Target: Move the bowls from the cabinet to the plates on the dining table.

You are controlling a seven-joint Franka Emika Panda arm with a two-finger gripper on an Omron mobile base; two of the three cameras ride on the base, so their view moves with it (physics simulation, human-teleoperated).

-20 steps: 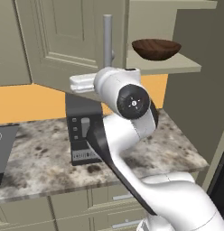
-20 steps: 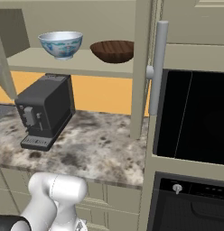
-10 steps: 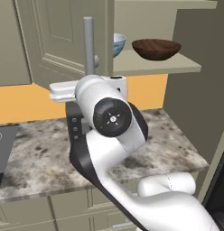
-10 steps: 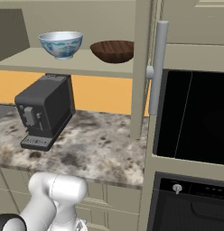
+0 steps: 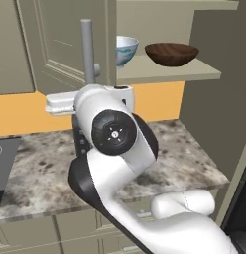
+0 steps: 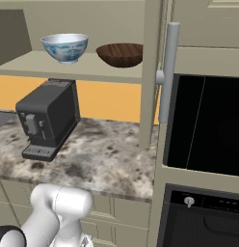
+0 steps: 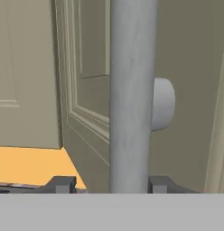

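Observation:
The cabinet's left door (image 5: 50, 49) stands swung open. My gripper (image 7: 111, 185) is right at its silver bar handle (image 7: 132, 90), open, one fingertip on each side of the bar, with a gap on the left. On the inner shelf (image 6: 68, 70) sit the two bowls: the white one with blue pattern (image 6: 65, 47) and the dark brown wooden one (image 6: 120, 54). From the left, the door edge half covers the white bowl (image 5: 126, 49), and the brown bowl (image 5: 172, 53) is in plain sight. The plates and the dining table are out of view.
A black coffee machine (image 6: 46, 118) stands on the speckled stone counter (image 6: 102, 159) below the shelf. The right cabinet door with its own bar handle (image 6: 168, 72) juts out beside a black wall oven (image 6: 208, 125). My own arm (image 5: 115, 149) blocks much of the left base view.
The door handle and my hand have moved left together, and the door stands wider open. The white-and-blue bowl has come into sight behind the door edge.

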